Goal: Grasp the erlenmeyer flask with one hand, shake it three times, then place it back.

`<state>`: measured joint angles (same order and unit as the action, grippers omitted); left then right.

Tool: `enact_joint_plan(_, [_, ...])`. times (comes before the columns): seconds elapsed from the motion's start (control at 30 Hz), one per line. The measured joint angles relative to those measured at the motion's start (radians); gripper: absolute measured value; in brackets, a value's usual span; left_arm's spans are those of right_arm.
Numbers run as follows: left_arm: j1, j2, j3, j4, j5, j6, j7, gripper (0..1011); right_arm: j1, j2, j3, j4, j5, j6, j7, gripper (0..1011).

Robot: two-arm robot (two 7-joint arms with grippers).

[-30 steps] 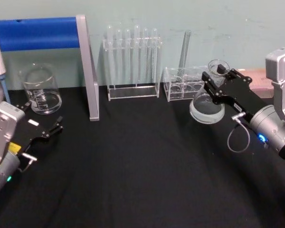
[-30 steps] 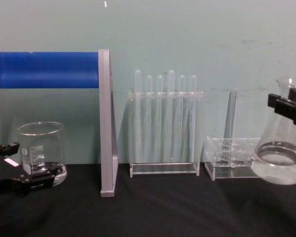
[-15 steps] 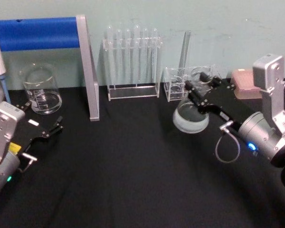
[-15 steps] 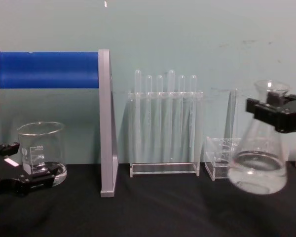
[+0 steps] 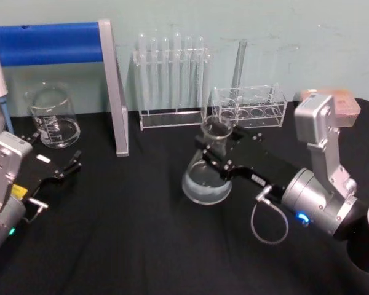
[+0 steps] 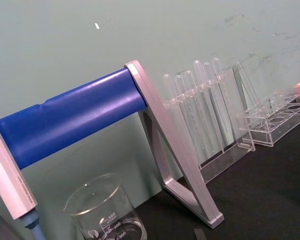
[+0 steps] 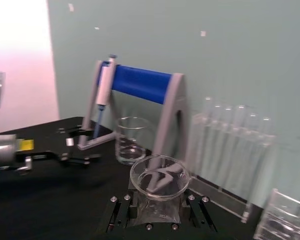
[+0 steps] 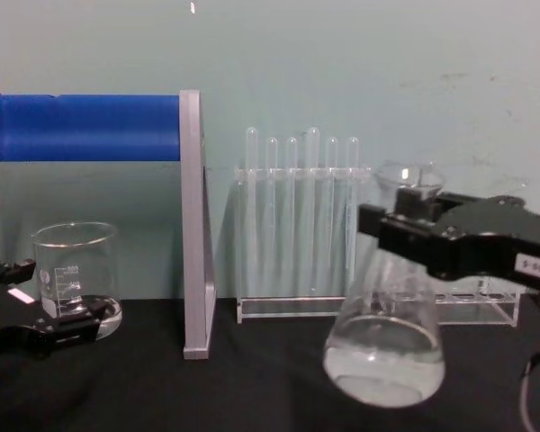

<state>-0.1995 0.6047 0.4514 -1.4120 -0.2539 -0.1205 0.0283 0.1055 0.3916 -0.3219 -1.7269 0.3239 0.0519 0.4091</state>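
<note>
The right gripper has its fingers closed around the narrow neck of the flask, just under the flared lip. It holds the flask tilted over the middle of the black tabletop, in front of the test tube rack that stands along the back edge. The base looks to be clear of the surface.

The flask is thin clear glass, smooth and conical, with a pool of clear liquid in its wide bottom. It is likely slippery and breakable. The liquid puts the weight low, so the flask will swing under the grip and the liquid will slosh toward the open mouth. The neck is the sound place to hold, since the lip above it stops the glass sliding down through the fingers. Setting it down calls for a level base and a gentle touch.

The left gripper rests near the left edge, fingers spread and empty, just in front of the straight-sided glass beaker.
</note>
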Motion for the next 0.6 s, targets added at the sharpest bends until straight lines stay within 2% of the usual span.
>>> enact_joint_plan(0.33, [0.0,0.0,0.0,0.0,0.0,0.0,0.0,1001,-0.017,0.034,-0.053,-0.039,0.022,-0.002,0.029,450])
enact_joint_plan(0.6, [0.0,0.0,0.0,0.0,0.0,0.0,0.0,1001,-0.012,0.041,-0.058,-0.037,0.028,-0.005,0.013,450])
